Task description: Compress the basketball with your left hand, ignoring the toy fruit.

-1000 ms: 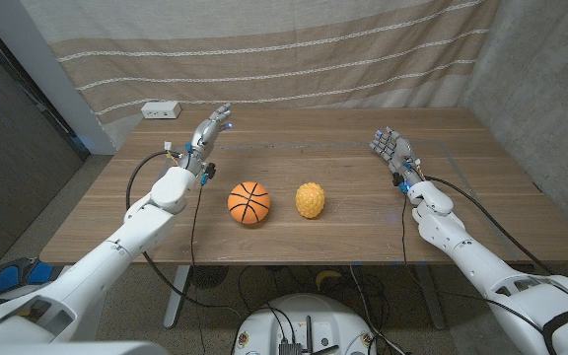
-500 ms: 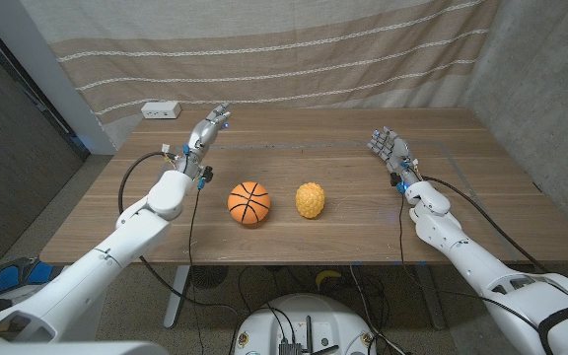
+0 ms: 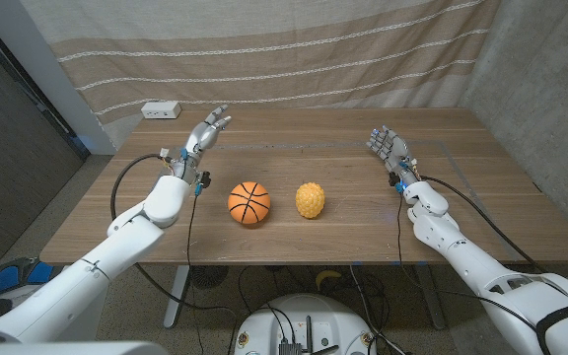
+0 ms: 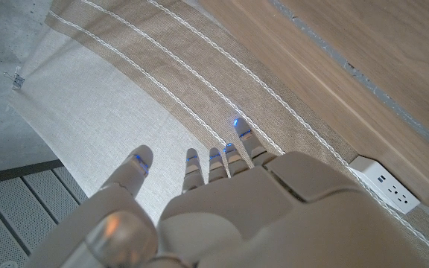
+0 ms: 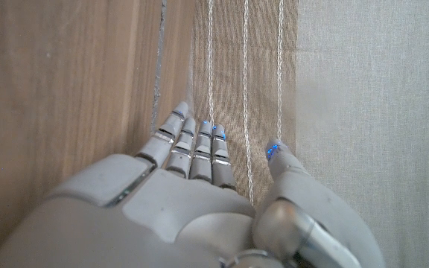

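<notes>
Tabletop (image 3: 481, 197) of wood carries two round things: one basketball (image 3: 248, 203) and one yellow toy fruit (image 3: 310, 199). They sit side by side near the middle, close but apart, the fruit on the ball's right.

Two robot hands are in sight. The left hand (image 3: 205, 133) is raised over the far left part of the tabletop, fingers (image 4: 211, 165) spread and reaching toward the curtain (image 3: 264, 49); it holds nothing. The basketball lies nearer the robot than this hand and a little to its right, well apart from it, untouched. In the left wrist view the fingers are apart, with small blue lights at their tips, and nothing lies between them.

The right hand (image 3: 388, 146) stands over the far right part of the tabletop, fingers (image 5: 196, 152) straight and close together, thumb set off to one side, also empty. The fruit lies to its left and nearer the robot, well apart.

One white power strip (image 3: 161, 110) lies at the far left corner, beyond the left hand, by the striped curtain.
</notes>
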Available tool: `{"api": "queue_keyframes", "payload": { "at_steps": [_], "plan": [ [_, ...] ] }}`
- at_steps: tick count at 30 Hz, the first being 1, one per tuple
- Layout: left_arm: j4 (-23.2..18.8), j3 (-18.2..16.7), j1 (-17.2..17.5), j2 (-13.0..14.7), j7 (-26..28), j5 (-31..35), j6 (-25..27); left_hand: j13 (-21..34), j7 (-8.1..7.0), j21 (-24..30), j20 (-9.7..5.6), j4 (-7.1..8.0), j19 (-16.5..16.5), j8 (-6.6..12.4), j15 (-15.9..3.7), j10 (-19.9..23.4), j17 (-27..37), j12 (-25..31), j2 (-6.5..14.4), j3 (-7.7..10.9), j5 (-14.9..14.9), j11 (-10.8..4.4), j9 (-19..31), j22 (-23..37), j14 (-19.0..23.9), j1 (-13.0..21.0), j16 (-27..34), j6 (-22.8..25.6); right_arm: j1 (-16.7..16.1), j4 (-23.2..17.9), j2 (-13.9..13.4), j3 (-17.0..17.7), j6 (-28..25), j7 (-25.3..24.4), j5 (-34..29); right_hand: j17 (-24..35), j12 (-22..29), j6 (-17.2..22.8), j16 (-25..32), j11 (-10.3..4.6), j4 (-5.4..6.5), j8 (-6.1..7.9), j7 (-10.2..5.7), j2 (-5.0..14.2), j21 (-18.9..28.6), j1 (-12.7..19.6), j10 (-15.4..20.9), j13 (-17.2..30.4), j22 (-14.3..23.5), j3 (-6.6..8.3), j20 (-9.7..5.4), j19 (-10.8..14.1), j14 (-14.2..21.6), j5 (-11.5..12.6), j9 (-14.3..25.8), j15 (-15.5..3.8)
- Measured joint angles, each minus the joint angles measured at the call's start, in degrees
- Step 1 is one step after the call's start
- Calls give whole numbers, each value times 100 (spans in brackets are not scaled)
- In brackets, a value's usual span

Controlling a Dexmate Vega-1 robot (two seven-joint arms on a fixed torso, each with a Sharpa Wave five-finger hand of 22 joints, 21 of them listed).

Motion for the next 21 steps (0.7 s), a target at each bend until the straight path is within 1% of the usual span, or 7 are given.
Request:
{"api": "queue_keyframes", "payload": {
  "at_steps": [2,5,7,10,17,18,21],
  "plan": [
    [-58,-19,42,21,5,7,6,0,-28,0,0,-31,0,0,27,9,0,0,0,-13,0,-9,0,0,28,0,0,28,-15,-5,3,5,33,-7,-5,0,0,0,0,0,-13,0,0,0,0,0,0,0,0,-13,22,22,23,0,0,23],
    [-236,-73,175,85,73,126,129,0,-28,0,0,-43,0,0,27,40,0,0,0,-25,-22,22,0,21,28,0,0,28,-48,-43,3,14,68,-31,-11,0,0,21,0,20,-13,0,21,0,0,0,20,0,0,-13,41,42,31,0,0,31],
    [-313,-92,227,110,92,173,183,0,-28,0,0,-77,0,0,27,40,0,0,0,-14,-22,22,0,30,28,0,0,28,-76,-82,3,22,91,-53,-14,0,37,31,0,21,-13,0,31,0,0,0,20,0,0,-13,41,41,31,0,0,31],
    [-401,-115,292,138,117,234,243,0,-28,-37,0,-77,0,0,27,40,0,0,0,-13,-22,22,0,30,28,0,-21,28,-113,-122,1,35,116,-78,-14,-17,45,30,0,32,-60,0,31,0,0,0,32,-26,0,-13,41,41,38,0,0,38],
    [-711,-180,485,246,171,459,443,0,-27,-44,0,-105,-1,0,27,39,1,0,0,-37,-22,22,0,30,27,0,-39,28,-188,-191,0,61,201,-119,-8,-24,45,52,0,19,-69,0,10,0,0,0,62,-26,0,-23,41,41,62,0,0,63],
    [-738,-185,501,254,171,459,443,0,-27,-44,0,-137,-1,0,22,39,1,0,0,-35,-22,22,0,30,32,0,-39,28,-196,-199,0,66,219,-121,-5,-24,45,51,0,19,-77,0,10,0,0,0,62,-26,0,-31,40,42,62,0,0,63],
    [-867,-217,589,296,203,565,521,0,-27,-69,-9,-158,52,0,6,54,1,0,0,-47,-44,7,0,30,49,0,-39,28,-220,-214,3,77,254,-128,3,-24,45,51,0,19,-93,0,10,0,0,0,62,-26,-1,-15,0,83,62,0,0,63]
  ]
}}
